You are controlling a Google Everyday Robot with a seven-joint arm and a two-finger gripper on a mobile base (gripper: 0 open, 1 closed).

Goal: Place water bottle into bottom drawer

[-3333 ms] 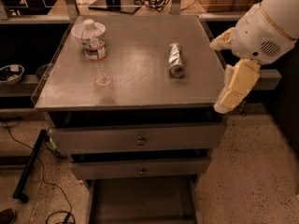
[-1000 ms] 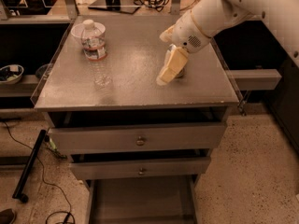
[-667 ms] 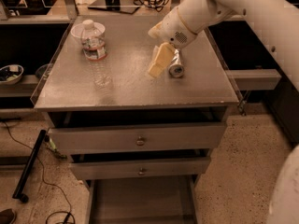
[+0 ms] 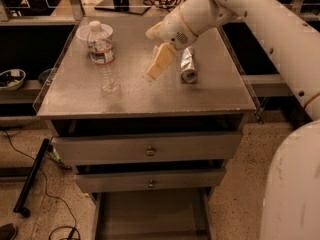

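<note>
**While the gripper (image 4: pixel 160 63) hung over the cabinet top (image 4: pixel 165 96)**

Though its red-and-white label was unreadable, the water bottle (image 4: pixel 103 54) stood far left. The gripper, just left of a silver can (image 4: pixel 187 64), held nothing visible; it was open. The bottom drawer (image 4: pixel 150 214) lay open below.

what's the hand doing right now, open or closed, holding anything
hand: above the table, between the water bottle and the silver can, holding nothing; open
</note>
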